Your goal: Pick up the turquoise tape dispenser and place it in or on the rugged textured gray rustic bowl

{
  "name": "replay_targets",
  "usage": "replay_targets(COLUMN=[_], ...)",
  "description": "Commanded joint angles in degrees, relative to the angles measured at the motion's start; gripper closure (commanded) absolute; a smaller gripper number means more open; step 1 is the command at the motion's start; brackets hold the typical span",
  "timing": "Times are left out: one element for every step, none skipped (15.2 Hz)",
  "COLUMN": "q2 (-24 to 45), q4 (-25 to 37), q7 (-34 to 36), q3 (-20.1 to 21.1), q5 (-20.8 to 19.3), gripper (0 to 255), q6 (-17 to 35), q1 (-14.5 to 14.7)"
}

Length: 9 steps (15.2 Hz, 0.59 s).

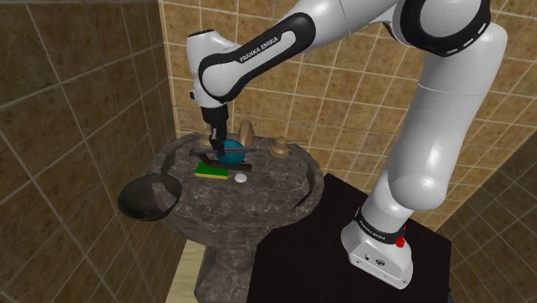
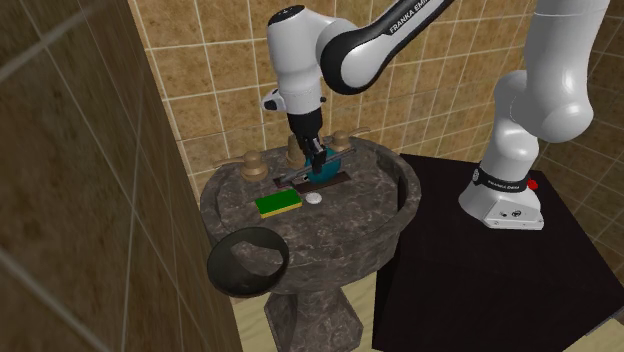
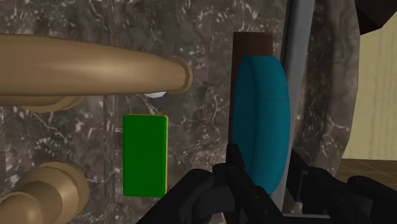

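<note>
a white arm (image 1: 430, 129) rises from the black stand (image 1: 293, 258) at the shoulder view's lower right and bends down toward the upper left, over a dark marbled pedestal sink (image 1: 284, 185) set in a tan-tiled corner. a dark grey bowl (image 1: 148, 196) sits on the sink's lower-left rim, tipped outward, well apart from the rest. a tan faucet (image 1: 247, 132) stands at the basin's back. just below it lies the tape dispenser (image 1: 231, 148), a teal wheel on edge over a dark brown base, its long axis running left to right across the basin in the shoulder view; in the wrist view it runs crosswise to the faucet spout. the gripper (image 1: 215, 145) stands narrow, its fingers clasping the dispenser's near end. a green sponge (image 1: 212, 169) lies just beside, parallel, and a small white disc (image 1: 241, 178) lies near its right end.
</note>
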Motion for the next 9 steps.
replay_targets(q2=[1.23,2.86,4.53,6.24,7.99,9.78,11.63,13.53,15.49], q4=[2.56,4.95,7.41,9.96,12.6,15.35,18.2,21.17,24.27], q7=[0.94,1.91,2.85,3.76,4.65,5.5,6.32,7.11,7.86], q3=[0.4,0.74,1.05,1.32,1.56,1.77,1.96,2.11,2.23], q5=[-0.1,-0.34,-0.6,-0.87,-1.15,-1.45,-1.75,-2.06,-2.37], gripper=[255,255,255,255,255,255,255,255,255], q6=[-1.42,-2.27,-3.16,-4.09,-5.07,-6.11,-7.2,-8.36,-9.58], q1=[0.61,1.21,1.83,2.48,3.15,3.85,4.57,5.32,6.1])
